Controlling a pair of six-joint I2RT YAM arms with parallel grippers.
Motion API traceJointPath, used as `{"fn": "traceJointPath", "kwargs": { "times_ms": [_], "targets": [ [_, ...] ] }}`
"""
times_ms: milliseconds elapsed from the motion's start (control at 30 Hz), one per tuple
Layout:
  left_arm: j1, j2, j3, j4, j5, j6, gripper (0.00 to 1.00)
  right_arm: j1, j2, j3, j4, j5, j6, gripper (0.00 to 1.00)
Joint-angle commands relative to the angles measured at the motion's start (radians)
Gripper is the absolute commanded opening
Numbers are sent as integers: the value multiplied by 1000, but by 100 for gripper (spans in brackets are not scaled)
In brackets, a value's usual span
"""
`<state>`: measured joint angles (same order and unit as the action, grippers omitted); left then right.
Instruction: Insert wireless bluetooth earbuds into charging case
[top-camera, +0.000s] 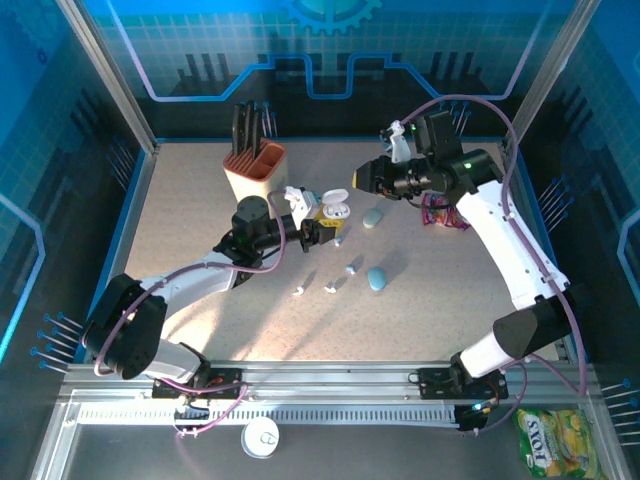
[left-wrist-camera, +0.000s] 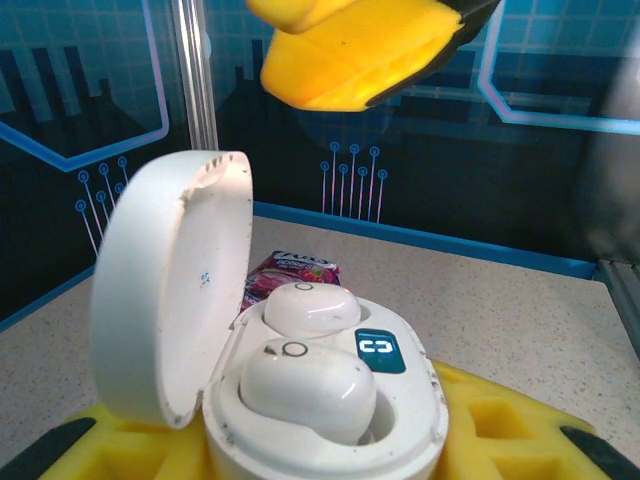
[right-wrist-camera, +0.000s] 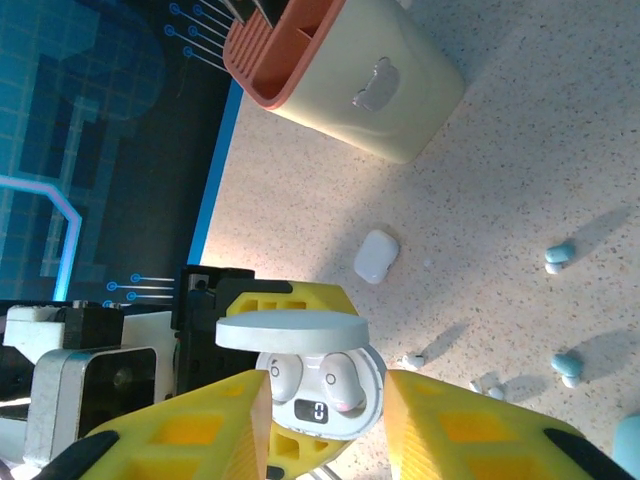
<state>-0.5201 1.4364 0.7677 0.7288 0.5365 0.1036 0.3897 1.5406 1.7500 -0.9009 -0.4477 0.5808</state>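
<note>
My left gripper (top-camera: 322, 222) is shut on a round white charging case (left-wrist-camera: 330, 400) and holds it above the table with the lid (left-wrist-camera: 170, 280) tipped open. Two white earbuds (left-wrist-camera: 305, 385) (left-wrist-camera: 312, 308) lie in its sockets beside a lit display (left-wrist-camera: 380, 350). My right gripper (top-camera: 360, 178) hovers just above the case. Its yellow fingers (right-wrist-camera: 190, 430) stand apart with nothing between them, and the case (right-wrist-camera: 320, 385) shows past the gap. Loose white earbuds (top-camera: 298, 291) (top-camera: 329, 288) lie on the table in front.
Two pale blue oval cases (top-camera: 373, 217) (top-camera: 378, 279) and small blue buds (right-wrist-camera: 558, 255) lie on the table. A small white case (right-wrist-camera: 376, 256) lies near a tan pen holder (top-camera: 255, 170) at the back left. A pink snack pouch (top-camera: 440, 212) sits under my right arm.
</note>
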Motion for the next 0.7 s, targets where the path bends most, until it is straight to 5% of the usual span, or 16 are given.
{"fn": "traceJointPath", "kwargs": {
  "times_ms": [0,300,667],
  "targets": [
    [-4,7,10,39,26,5,33,27,59,103,-32,6,-35,33],
    [-4,2,13,52,8,-25,33,93,177,205,-121,1,-136,29],
    [-4,36,18,166,5,-112,33,51,41,43,-31,-38,-84,30]
  ]
}}
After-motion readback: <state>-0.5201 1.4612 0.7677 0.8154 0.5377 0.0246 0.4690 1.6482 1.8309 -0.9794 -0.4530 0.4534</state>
